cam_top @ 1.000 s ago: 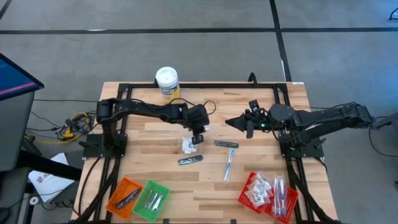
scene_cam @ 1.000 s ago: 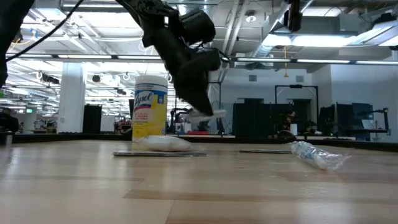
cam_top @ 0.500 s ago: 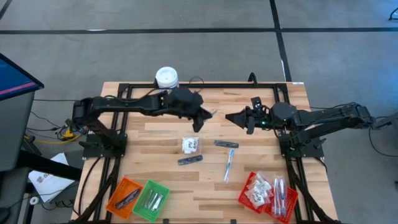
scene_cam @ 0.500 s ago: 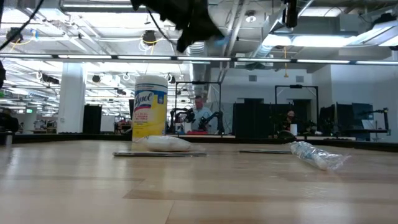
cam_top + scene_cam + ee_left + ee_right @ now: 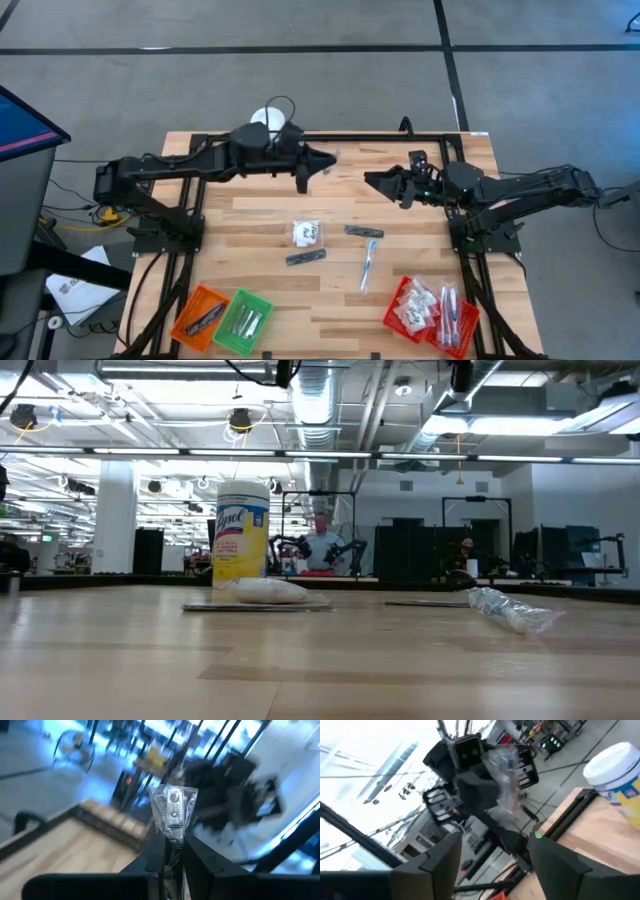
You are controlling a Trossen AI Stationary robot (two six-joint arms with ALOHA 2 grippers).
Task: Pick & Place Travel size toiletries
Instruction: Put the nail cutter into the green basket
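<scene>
My left gripper [image 5: 322, 161] hangs high over the table's far middle, shut on a small clear-wrapped silvery toiletry [image 5: 172, 812]. My right gripper [image 5: 376, 181] faces it from the right, open and holding nothing; its wrist view shows the left gripper with the packet [image 5: 504, 762] ahead. A white sachet [image 5: 307, 233], two dark narrow items [image 5: 305, 257] [image 5: 364, 231] and a clear-wrapped stick [image 5: 368, 264] lie flat on the wooden table [image 5: 250, 215]. In the low view, the sachet [image 5: 265, 590], both dark items, the wrapped stick [image 5: 510, 610] and a yellow canister show. My left gripper pinches the packet's near end [image 5: 173, 840] between its two fingers. The fingers lie about level and point toward the table's right. The rest of the packet sticks out past the fingertips, lifted clear of the table.
A white-lidded yellow canister [image 5: 241, 532] stands at the far edge, mostly under the left arm in the high view. Orange [image 5: 200, 316] and green [image 5: 243, 321] baskets sit at the near left. Red baskets [image 5: 432, 312] with sachets sit at the near right.
My left gripper has risen from beside the white sachet and gone toward the far edge, tipping from pointing down to level, carrying the small packet clear of the table. My right gripper has opened and tipped slightly, otherwise staying in place.
</scene>
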